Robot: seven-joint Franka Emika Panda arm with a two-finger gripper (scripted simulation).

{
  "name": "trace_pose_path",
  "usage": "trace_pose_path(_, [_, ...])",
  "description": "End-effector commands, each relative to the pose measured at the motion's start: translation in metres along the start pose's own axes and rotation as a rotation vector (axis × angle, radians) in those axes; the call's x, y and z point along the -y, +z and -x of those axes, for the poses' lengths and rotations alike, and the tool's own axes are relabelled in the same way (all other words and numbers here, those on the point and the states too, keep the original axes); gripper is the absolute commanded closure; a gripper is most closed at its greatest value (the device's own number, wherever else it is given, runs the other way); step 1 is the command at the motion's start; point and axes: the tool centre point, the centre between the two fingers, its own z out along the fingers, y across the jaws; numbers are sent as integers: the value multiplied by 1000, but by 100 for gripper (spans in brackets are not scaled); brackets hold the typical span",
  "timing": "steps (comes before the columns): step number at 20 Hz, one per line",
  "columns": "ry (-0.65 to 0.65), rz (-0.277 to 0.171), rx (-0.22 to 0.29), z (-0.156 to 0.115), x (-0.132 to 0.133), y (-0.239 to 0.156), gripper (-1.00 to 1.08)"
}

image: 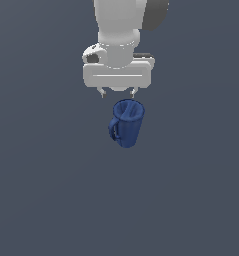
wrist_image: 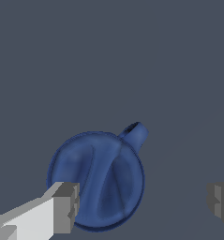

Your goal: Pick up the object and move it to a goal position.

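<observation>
The mug (image: pixel 127 123) stands upright on the grey surface (image: pixel 46 200), directly beneath the gripper (image: pixel 117 93). Its jaws are spread wide and empty; in the wrist view, the mug sits off-centre, nearer one finger (wrist_image: pixel 66 206).

A tall dark blue mug (image: pixel 126 123) stands near the centre of the exterior view, slightly above the middle of the frame, on a plain dark grey surface. It stands upright, its top closed by a ridged lid. A loop handle (image: pixel 113 131) sticks out on the exterior view's left side. In the wrist view the mug (wrist_image: pixel 95 180) is seen from above, round ridged lid facing the camera, its handle (wrist_image: pixel 135 135) projecting outward.
</observation>
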Motion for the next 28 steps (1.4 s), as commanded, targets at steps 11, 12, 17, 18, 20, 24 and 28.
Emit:
trace_pose_path(11, [-21,9,2,0,-3,0,-20])
trace_pose_path(12, [-21,9,2,0,-3,0,-20])
trace_pose_path(17, [-2,3,19,-3,-4,3,-20])
trace_pose_path(18, [5,0,25,-4,-5,4,-20])
trace_pose_path(20, [21,-6,40,-6,-6,7,-20])
trace_pose_path(24, [68,-23,84,-12,-9,15,-20])
trace_pose_path(28, [133,-46,145,-19,-13,26,-20])
